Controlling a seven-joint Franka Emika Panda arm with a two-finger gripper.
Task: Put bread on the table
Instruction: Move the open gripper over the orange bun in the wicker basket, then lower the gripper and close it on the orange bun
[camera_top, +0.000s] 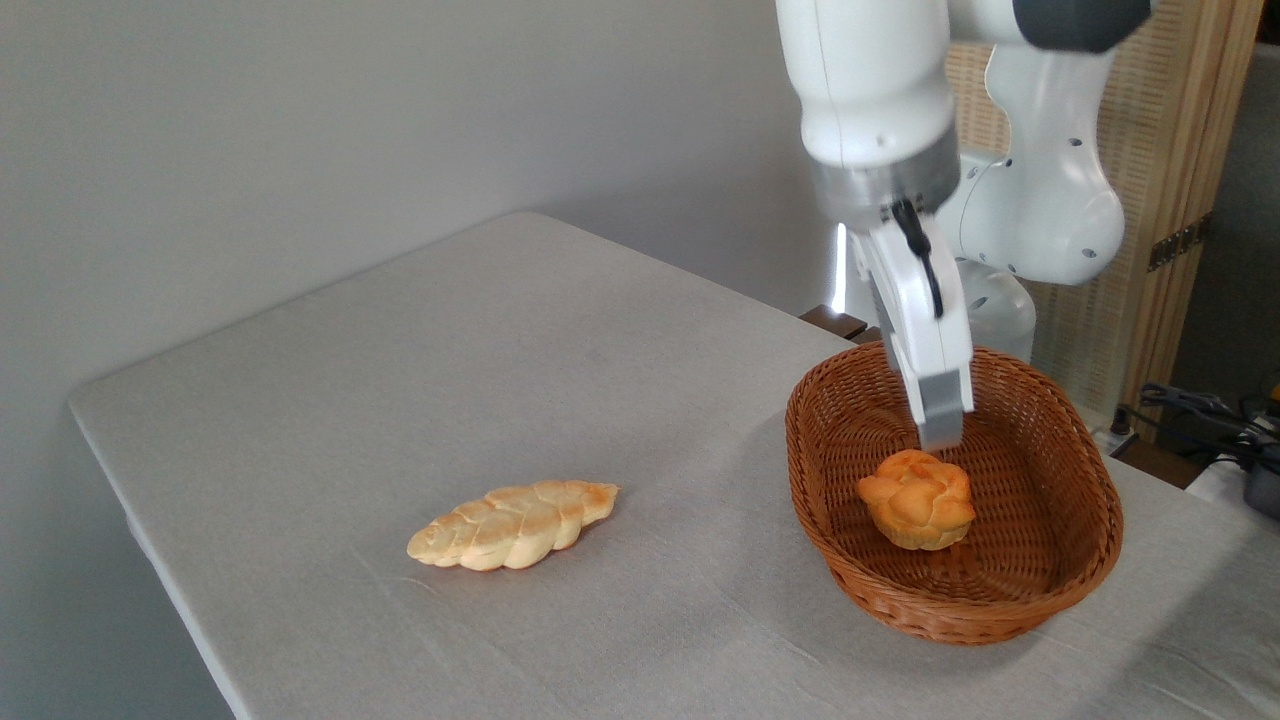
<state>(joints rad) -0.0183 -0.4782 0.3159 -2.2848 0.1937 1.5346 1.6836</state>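
1. Orange-gold and knotted, the bun sits on the floor of the wicker basket, a little toward the basket's left half, with its paler base down on the weave.

2. The hand comes down from the white arm above, and its tip hangs right over the top back edge of the bun. It is very close to the crust; whether it touches, from this side I cannot tell.

3. So the bun lies straight below the hand and slightly nearer the camera. To my eye the next move needs only a short drop, not a sideways reach.

4. The fingers are seen edge-on, one hiding the other, so I cannot tell whether the hand is spread or closed. Nothing is gripped: the bun rests on the basket by its own weight.

5. The bun is round, so no axis dictates how the fingers should straddle it. The basket's near wall rises beside it, and I would guess a lift has to clear that rim before anything goes left.

6. The grey worktop spreads wide and bare to the left of the basket. A longer, paler braided loaf already lies on it, well apart from the basket.

7. There is only this one view; the far side of the bun and the fingertips' gap stay hidden.
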